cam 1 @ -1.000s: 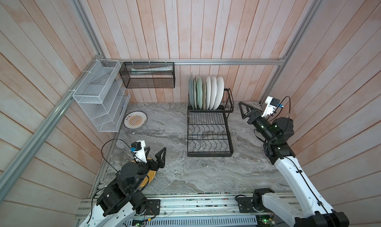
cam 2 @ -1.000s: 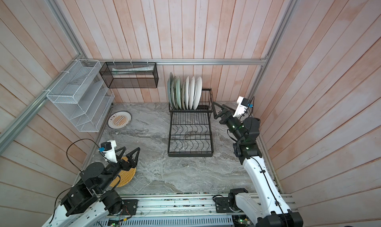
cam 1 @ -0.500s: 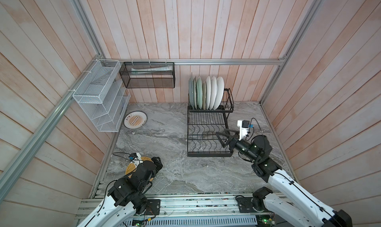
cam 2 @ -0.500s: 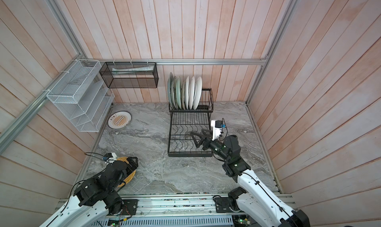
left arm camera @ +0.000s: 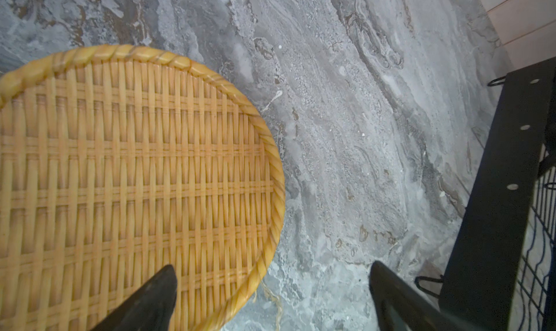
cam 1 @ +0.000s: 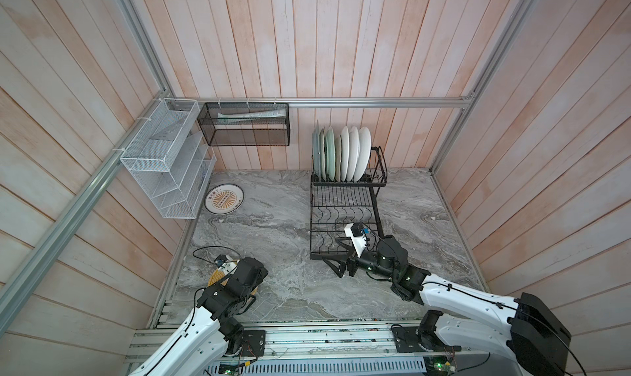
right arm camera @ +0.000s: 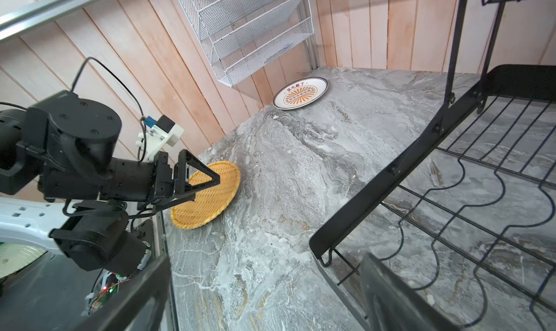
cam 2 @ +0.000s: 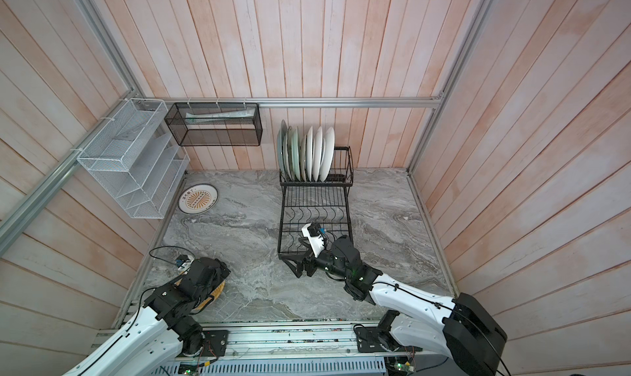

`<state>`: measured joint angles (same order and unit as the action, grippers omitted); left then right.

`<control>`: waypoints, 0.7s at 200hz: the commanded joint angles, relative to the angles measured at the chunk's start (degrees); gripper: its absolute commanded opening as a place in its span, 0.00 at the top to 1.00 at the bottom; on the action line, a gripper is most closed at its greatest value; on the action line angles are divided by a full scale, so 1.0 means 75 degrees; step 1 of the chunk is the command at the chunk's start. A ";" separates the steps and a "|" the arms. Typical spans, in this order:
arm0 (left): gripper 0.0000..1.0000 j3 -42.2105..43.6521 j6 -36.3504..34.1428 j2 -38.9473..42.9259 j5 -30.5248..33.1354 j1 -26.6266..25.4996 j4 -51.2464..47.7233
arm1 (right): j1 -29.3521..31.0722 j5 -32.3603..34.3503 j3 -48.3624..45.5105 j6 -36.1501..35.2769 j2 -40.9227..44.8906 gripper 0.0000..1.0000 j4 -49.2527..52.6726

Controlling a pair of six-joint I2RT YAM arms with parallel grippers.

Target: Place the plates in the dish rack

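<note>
The black wire dish rack (cam 1: 344, 220) (cam 2: 312, 217) stands at the middle right, with several teal, pale green and white plates (cam 1: 341, 155) (cam 2: 307, 154) upright in its raised tier. A white sunburst plate (cam 1: 224, 199) (right arm camera: 301, 93) lies flat at the back left. A yellow woven plate (left arm camera: 135, 170) (right arm camera: 216, 200) lies at the front left. My left gripper (left arm camera: 272, 269) (right arm camera: 206, 188) hangs open low over this plate's rim, one fingertip over the weave and one over the table. My right gripper (cam 1: 333, 266) (right arm camera: 266, 257) is open and empty by the rack's front left corner.
A white mesh organizer (cam 1: 167, 162) and a black mesh basket (cam 1: 244, 125) hang on the back left walls. Wooden walls close in three sides of the marble table (cam 1: 290, 227). A metal rail (cam 1: 307, 338) runs along the front edge.
My right arm swung from the back right, beside the rack's raised tier, down to the rack's front left corner. My left arm dropped low over the yellow plate. Both grippers stayed open.
</note>
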<state>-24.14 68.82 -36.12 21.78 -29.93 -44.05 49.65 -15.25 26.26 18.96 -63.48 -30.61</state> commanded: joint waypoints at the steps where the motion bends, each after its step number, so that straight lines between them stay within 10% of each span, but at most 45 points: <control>1: 0.00 0.0191 -0.0766 -0.0149 -0.0511 0.0495 0.0842 | 0.0060 0.0262 -0.0146 -0.0174 -0.0255 0.02 -0.0639; 140: 0.00 0.0582 -0.2807 -0.2444 -0.3076 0.2268 0.3917 | 0.0259 0.0052 0.0136 -0.0243 -0.0800 0.02 -0.0479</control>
<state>-20.80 50.50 -52.03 3.53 -13.30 -21.47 51.20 -14.66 25.87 17.89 -69.01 -33.43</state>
